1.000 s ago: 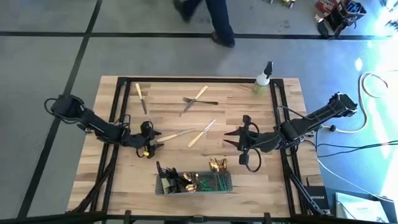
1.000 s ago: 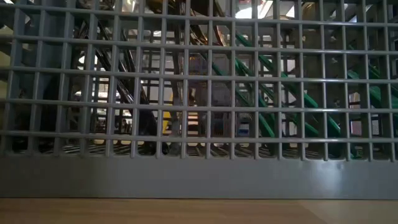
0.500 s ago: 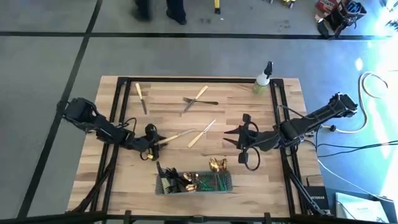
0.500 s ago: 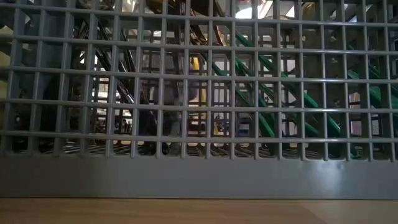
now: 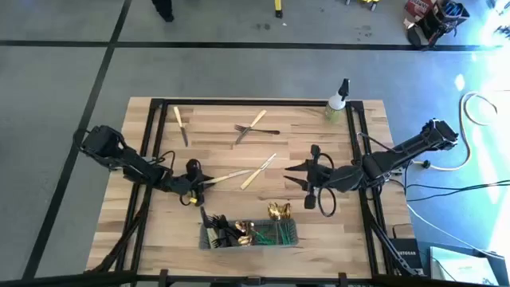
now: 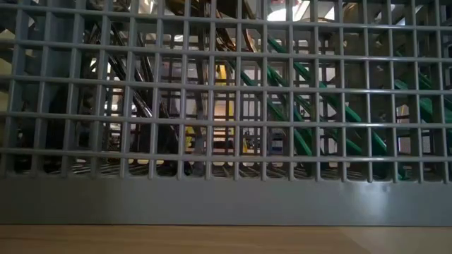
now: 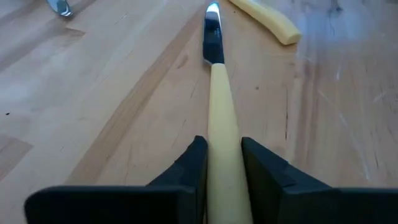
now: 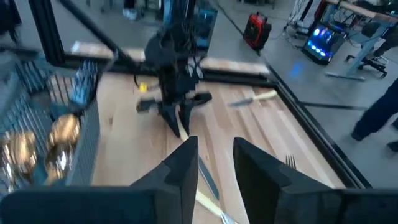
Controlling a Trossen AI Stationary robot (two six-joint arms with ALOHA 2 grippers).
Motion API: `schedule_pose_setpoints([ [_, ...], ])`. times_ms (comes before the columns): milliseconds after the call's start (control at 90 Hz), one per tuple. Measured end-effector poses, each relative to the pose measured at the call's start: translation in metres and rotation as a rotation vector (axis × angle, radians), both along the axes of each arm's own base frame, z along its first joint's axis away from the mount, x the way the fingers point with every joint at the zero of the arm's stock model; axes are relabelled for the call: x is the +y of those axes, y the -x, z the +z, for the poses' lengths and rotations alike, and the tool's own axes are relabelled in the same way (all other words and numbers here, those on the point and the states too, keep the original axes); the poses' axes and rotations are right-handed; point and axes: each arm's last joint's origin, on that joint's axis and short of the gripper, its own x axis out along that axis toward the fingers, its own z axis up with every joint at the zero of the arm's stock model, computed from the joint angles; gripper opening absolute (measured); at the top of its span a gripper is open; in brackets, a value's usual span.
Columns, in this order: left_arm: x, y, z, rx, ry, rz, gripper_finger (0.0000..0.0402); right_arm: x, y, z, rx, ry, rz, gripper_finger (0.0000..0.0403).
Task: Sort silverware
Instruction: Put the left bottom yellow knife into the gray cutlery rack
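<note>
Cream handle, shiny blade: that's the knife (image 7: 214,93) I've got my left gripper (image 5: 194,180) on right now. My left fingers (image 7: 189,168) are clamped on the handle end, one on each side, and the blade runs straight out ahead of them, lying flat along the wooden table (image 5: 319,247). So its long axis is basically in line with my wrist, pointing toward the middle of the table, where another cream-handled piece (image 5: 257,171) lies just beside the knife's tip.

The grey mesh caddy (image 5: 288,239) sits at the table's near edge, close to my left gripper and a bit off to its side, already loaded with dark, gold and green-handled pieces. More silverware is well apart from me at the far edge: one knife (image 5: 181,125) alone and a crossed pair (image 5: 253,127).

My right gripper (image 5: 298,176) hovers over the table's right half with its fingers apart, holding nothing. Left arm's clearly the nearer one here, so I reckon lifting this knife and swinging it round to the caddy is my job.
</note>
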Motion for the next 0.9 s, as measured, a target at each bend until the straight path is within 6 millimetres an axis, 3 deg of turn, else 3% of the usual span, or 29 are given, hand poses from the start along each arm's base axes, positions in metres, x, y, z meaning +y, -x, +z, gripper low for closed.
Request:
schedule_pose_setpoints([
  [211, 0.000, -0.007, 0.013, -0.042, -0.052, 0.014, 0.0060, -0.008, -0.007, 0.009, -0.070, -0.008, 0.070, 0.0082],
  [344, -0.001, -0.011, 0.023, -0.106, -0.069, 0.042, 0.0060, -0.021, -0.013, 0.013, -0.124, -0.049, -0.008, 0.0070],
  [478, -0.001, -0.016, 0.032, -0.150, -0.117, 0.067, 0.0060, -0.041, -0.022, 0.014, -0.178, -0.185, -0.098, 0.0064],
  [600, -0.002, -0.023, 0.045, -0.191, -0.190, 0.089, 0.0060, -0.061, -0.039, 0.002, -0.150, -0.330, -0.103, 0.0064],
  [700, -0.003, -0.031, 0.060, -0.225, -0.272, 0.108, 0.0060, -0.071, -0.053, -0.010, -0.121, -0.377, -0.096, 0.0071],
  [900, 0.004, -0.045, 0.101, -0.274, -0.450, 0.142, 0.0060, -0.082, -0.068, -0.014, -0.185, -0.419, -0.061, 0.0117],
])
